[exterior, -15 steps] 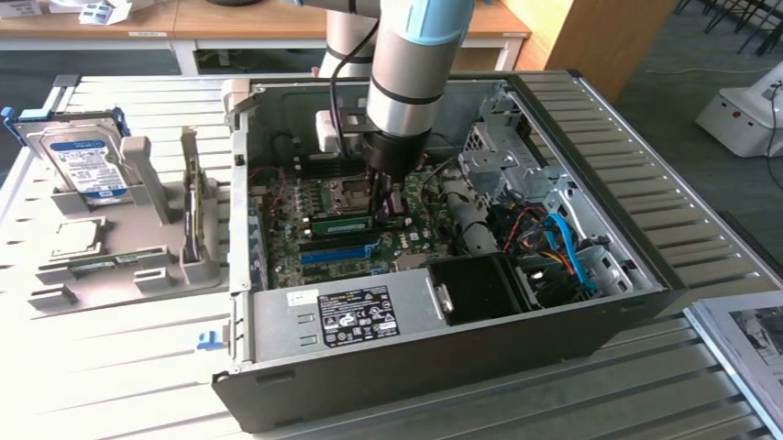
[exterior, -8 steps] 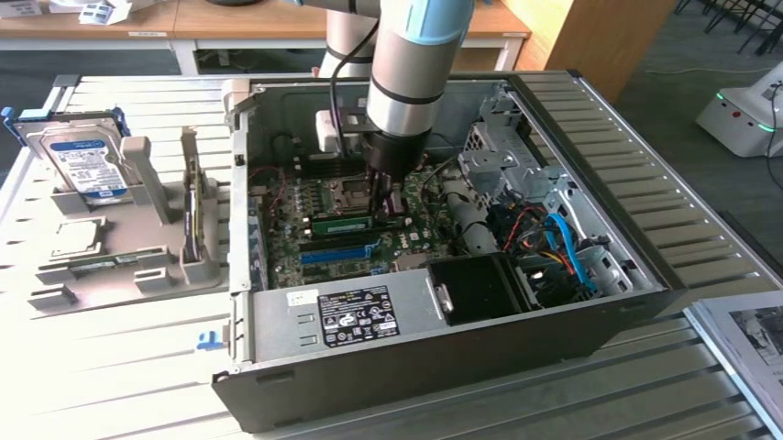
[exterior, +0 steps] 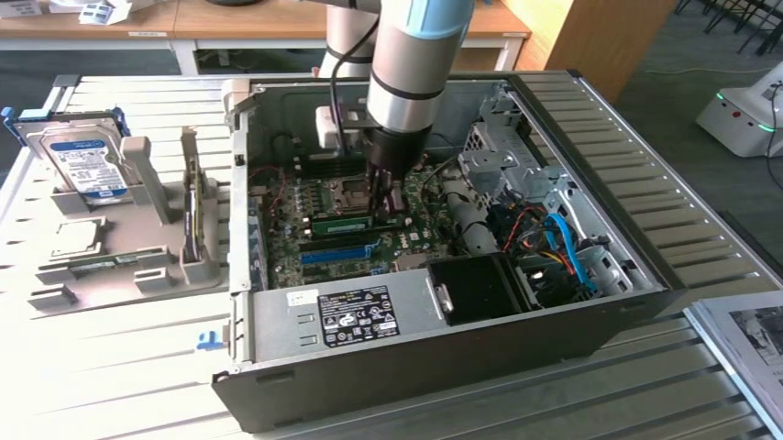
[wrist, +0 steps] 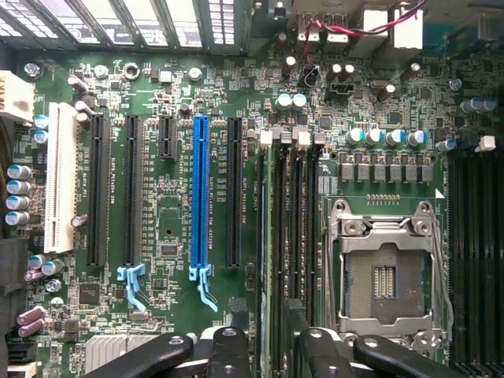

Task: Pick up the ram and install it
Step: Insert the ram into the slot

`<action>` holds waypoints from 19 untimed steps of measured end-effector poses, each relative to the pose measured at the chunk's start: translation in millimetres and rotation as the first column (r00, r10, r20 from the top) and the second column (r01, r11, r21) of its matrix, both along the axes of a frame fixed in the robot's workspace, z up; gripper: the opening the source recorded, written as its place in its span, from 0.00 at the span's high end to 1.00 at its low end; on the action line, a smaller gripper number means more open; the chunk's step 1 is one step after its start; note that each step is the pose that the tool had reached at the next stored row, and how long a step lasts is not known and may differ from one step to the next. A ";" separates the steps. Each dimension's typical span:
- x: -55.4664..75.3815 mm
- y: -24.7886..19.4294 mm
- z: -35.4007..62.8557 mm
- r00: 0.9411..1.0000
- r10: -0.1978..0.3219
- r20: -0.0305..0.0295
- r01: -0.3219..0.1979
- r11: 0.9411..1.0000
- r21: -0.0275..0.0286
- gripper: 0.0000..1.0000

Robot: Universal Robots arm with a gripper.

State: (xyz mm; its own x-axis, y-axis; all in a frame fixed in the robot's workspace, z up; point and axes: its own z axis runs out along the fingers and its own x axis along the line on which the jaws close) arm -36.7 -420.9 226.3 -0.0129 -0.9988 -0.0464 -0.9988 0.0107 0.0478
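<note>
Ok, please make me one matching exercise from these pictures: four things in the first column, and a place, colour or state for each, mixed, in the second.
1 ram
2 hard drive
3 long slot
4 fingers

a all blue plastic
b open, over the memory slots
c in the grey holder, outside the case
d green, inside the case

Pairs: 1-d; 2-c; 3-a; 4-b

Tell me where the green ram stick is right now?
In the exterior view, the ram sits inside the open computer case, on the motherboard between the CPU socket and the blue slot, just to the exterior view's left of the gripper.
</note>
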 end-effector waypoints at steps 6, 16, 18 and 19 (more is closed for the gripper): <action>0.0 0.0 5.8 1.000 0.000 0.000 0.000 1.000 0.000 0.69; 0.0 0.0 16.1 1.000 0.000 0.000 0.000 1.000 0.000 0.69; 0.0 0.0 18.4 1.000 0.000 0.000 0.000 1.000 0.000 0.69; 0.0 0.0 19.5 1.000 0.000 0.000 0.000 1.000 0.000 0.69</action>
State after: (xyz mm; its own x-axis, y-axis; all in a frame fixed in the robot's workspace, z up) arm -36.7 -420.9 245.8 -0.0129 -0.9988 -0.0463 -0.9988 0.0107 0.0478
